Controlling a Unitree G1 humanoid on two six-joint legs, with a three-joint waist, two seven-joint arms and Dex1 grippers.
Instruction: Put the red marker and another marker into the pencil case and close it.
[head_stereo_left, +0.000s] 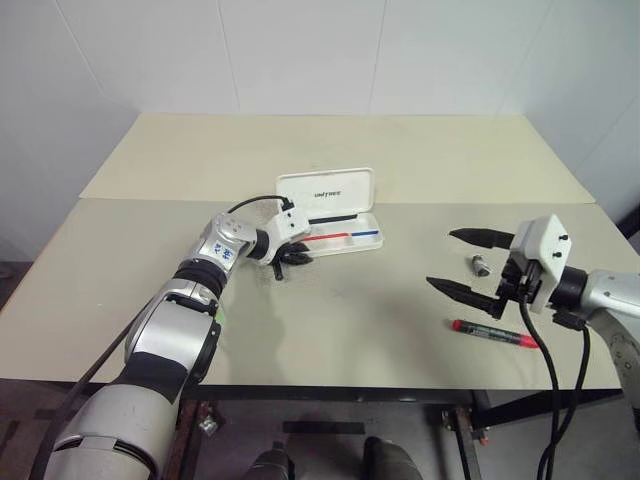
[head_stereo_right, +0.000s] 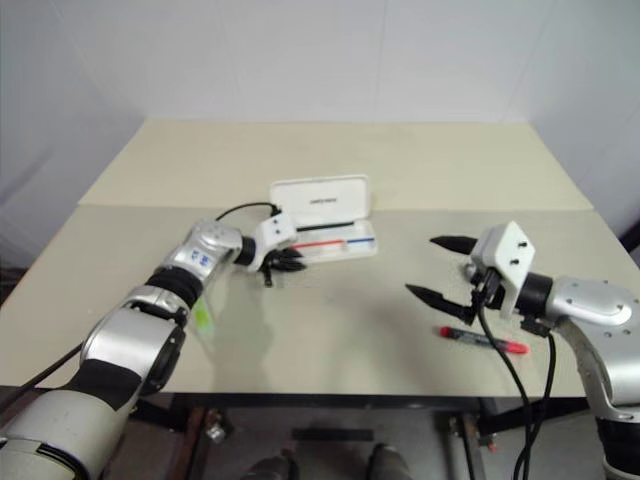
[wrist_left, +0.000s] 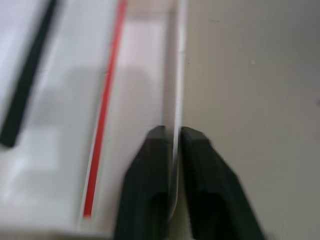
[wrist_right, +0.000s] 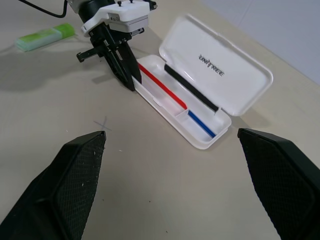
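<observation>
The white pencil case (head_stereo_left: 325, 188) lies open at mid-table, its lid standing up behind the tray with the red-and-blue stripe (wrist_right: 176, 102). My left gripper (head_stereo_left: 297, 252) is at the tray's left end, shut on its thin front wall (wrist_left: 177, 100), one finger on each side. The red marker (head_stereo_left: 493, 333) lies flat near the table's front right edge. My right gripper (head_stereo_left: 439, 258) hovers open just above and beyond it, holding nothing. The light-green highlighter (wrist_right: 45, 37) lies on the table under my left forearm, also visible in the right eye view (head_stereo_right: 203, 315).
A small grey metal bit (head_stereo_left: 479, 265) lies on the table between the right gripper's fingers as seen from the head. A black cable (head_stereo_left: 255, 203) loops over my left wrist. A seam (head_stereo_left: 150, 199) crosses the table behind the case.
</observation>
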